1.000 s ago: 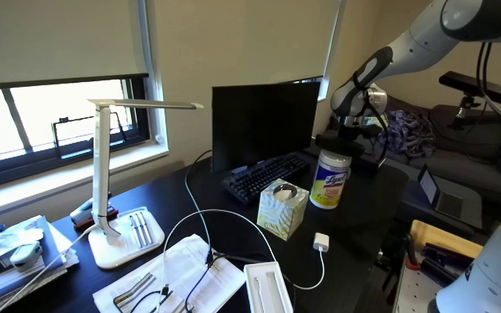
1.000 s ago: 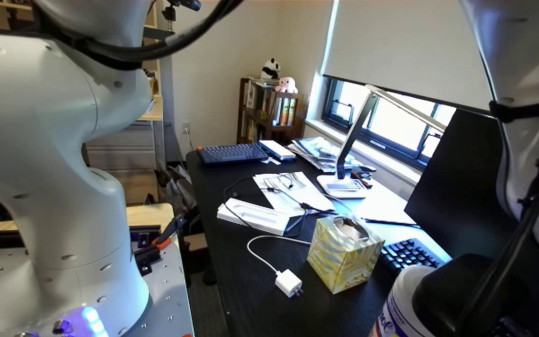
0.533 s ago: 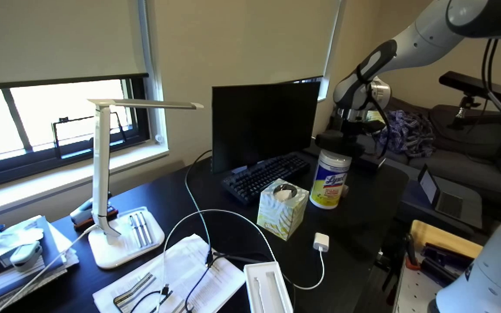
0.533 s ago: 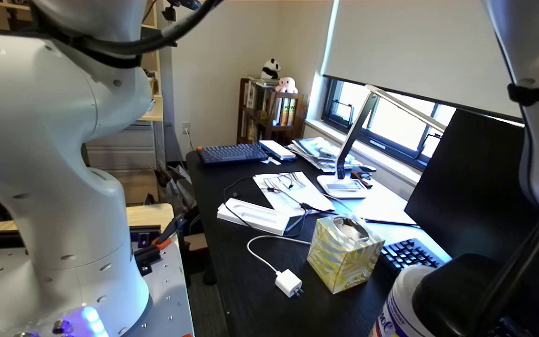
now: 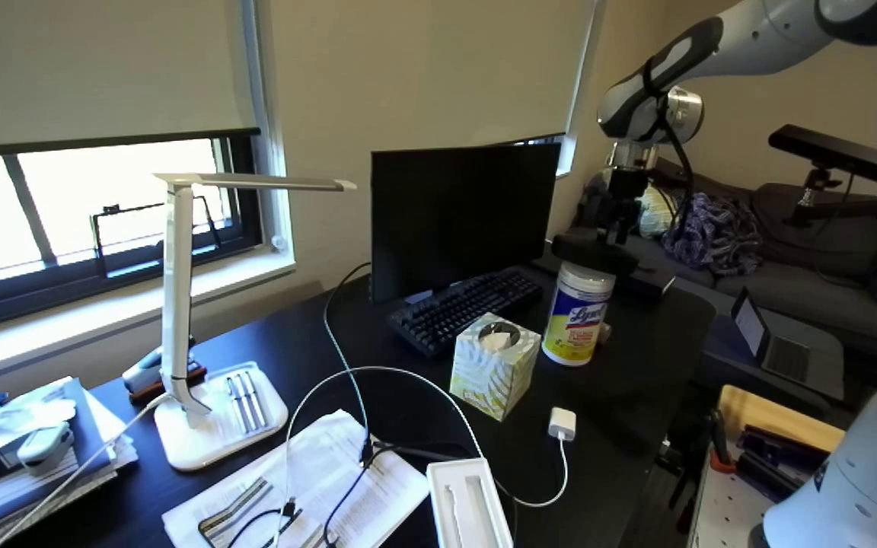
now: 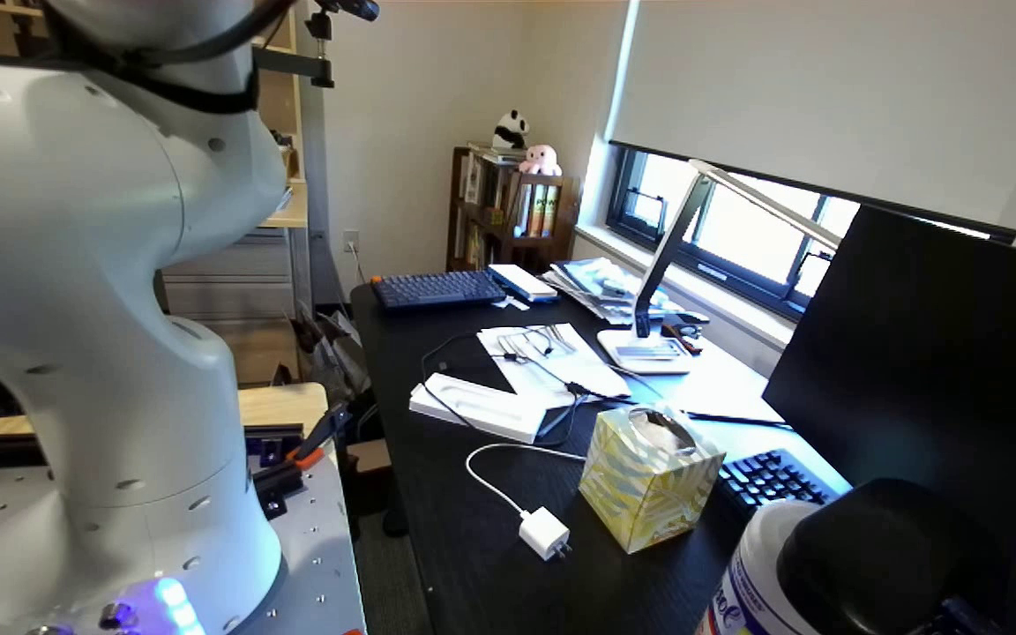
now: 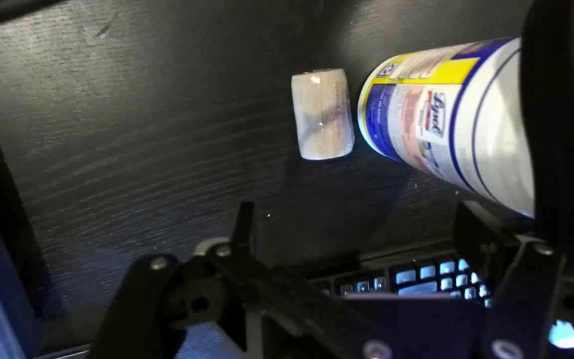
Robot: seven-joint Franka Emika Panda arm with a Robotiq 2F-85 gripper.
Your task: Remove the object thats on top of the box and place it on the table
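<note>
A small beige roll (image 7: 322,114) rests on the dark table (image 7: 142,124), close beside the Lysol canister; in an exterior view the roll (image 5: 604,333) is partly hidden behind that canister. The cream-yellow patterned box (image 5: 495,365) stands in front of the keyboard, with only a tissue showing in its top opening. Above the table my gripper (image 7: 357,209) has its fingers spread wide with nothing between them. An exterior view has the gripper (image 5: 612,228) just behind and above the canister, its tips partly covered by a black object.
The canister (image 7: 426,109) carries a black rounded object (image 5: 594,253) on its top, near my gripper. A keyboard (image 5: 469,308) and monitor (image 5: 465,221) stand behind the box. A white charger (image 5: 562,424) with its cable lies in front, and a white lamp (image 5: 180,304) farther off.
The beige roll has dropped from beside the canister's upper side to the table, let go by my gripper. The fingers have spread and the arm has risen.
</note>
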